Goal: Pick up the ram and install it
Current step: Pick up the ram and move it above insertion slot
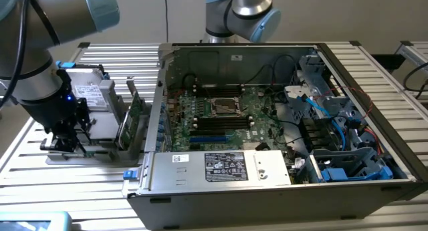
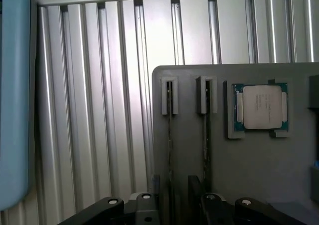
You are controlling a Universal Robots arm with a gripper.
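1. My arm (image 1: 40, 65) stands at the exterior view's left, wrist pointing straight down, with the gripper (image 1: 65, 145) low over the grey holder (image 1: 100, 158) beside the open computer case (image 1: 281, 191).
2. Its jaws are spread and grasp nothing.
3. The ram (image 2: 170, 130) stands edge-on in a holder slot, reaching between the jaws. I see only its thin edge and cannot tell whether they touch.

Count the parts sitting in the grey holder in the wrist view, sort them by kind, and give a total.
ram sticks, standing on edge in slots: 2
processor chip, lying flat in its recess: 1
Total in the grey holder: 3
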